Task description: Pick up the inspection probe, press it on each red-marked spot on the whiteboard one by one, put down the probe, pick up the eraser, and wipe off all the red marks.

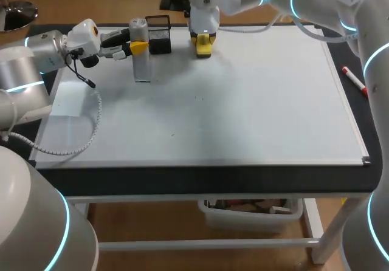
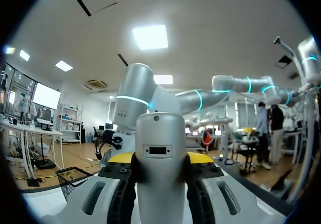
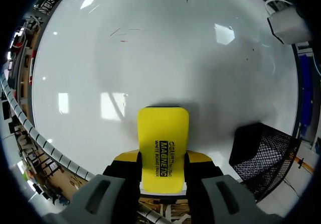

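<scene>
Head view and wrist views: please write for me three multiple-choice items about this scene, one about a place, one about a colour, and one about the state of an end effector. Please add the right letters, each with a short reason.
1. Where does the red marker lie?
A. On the black table, beside the right edge of the whiteboard
B. In the middle of the whiteboard
C. Between the fingers of an end effector

2. What colour is the eraser?
A. Blue
B. Yellow
C. Red

3. What is the state of the left end effector?
A. Open and empty
B. Shut on the eraser
C. Shut on the probe

Answers:
1 A: the head view shows the marker just outside the board's right frame.
2 B: the right wrist view shows a yellow pad between the fingers.
3 C: in the left wrist view, both fingers press the grey probe from two sides.
</scene>
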